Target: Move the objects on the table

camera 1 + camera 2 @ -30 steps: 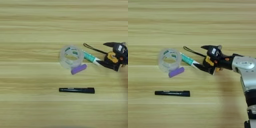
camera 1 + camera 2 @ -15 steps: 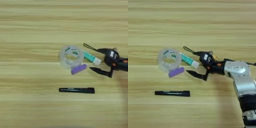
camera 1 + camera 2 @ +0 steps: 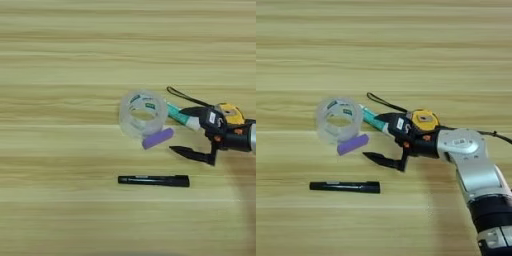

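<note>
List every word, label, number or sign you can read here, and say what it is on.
None can be read.
Tape roll: green print inside the core, too blurred.
Green-white tube: no legible text.
Gripper: small white label, too small.
Marker: pale mark on the barrel, unreadable.

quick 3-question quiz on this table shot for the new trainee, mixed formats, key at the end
1. True or false: the purple cylinder lies against the clear tape roll.
2. Multiple choice: which thing lies nearest the bottom of the picture? A) the green-white tube B) the black marker C) the tape measure
3. Fill in: the right pincer is ____, one finger over the tube's right end, the other pointing left over bare table above the marker.

Key: 1 true. 2 B. 3 open.
</note>
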`<state>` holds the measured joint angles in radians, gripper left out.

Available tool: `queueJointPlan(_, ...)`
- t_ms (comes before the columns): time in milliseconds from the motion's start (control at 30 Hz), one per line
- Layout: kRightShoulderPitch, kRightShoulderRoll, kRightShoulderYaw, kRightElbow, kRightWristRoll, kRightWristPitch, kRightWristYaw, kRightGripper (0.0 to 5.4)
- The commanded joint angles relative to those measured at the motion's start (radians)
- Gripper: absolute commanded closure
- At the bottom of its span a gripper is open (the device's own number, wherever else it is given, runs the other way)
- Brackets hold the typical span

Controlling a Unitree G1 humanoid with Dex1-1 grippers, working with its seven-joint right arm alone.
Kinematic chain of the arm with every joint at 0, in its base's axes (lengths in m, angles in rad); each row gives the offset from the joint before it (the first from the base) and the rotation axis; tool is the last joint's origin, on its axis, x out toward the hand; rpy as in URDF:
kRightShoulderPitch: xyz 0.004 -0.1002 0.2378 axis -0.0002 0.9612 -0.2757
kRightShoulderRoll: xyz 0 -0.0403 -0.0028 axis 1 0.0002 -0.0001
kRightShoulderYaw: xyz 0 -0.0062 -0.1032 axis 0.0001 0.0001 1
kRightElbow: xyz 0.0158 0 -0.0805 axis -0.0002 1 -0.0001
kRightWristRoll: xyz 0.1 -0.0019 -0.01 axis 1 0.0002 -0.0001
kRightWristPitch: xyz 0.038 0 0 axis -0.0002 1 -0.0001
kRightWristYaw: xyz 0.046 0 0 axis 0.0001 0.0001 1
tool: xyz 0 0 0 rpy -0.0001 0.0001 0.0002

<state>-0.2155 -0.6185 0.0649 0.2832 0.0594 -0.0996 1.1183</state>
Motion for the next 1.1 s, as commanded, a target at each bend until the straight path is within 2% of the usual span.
queueJointPlan(33,-0.048,-0.024,-0.015,-0.013,-0.001,-0.013,-0.036,0.03)
queueJointPlan(533,-0.063,0.020,0.035,0.016,-0.029,-0.024,-0.034,0.03)
queueJointPlan(1033,-0.067,0.037,0.049,0.045,-0.037,-0.033,-0.032,0.03)
queueJointPlan(1100,-0.063,0.037,0.052,0.044,-0.036,-0.033,-0.026,0.33)
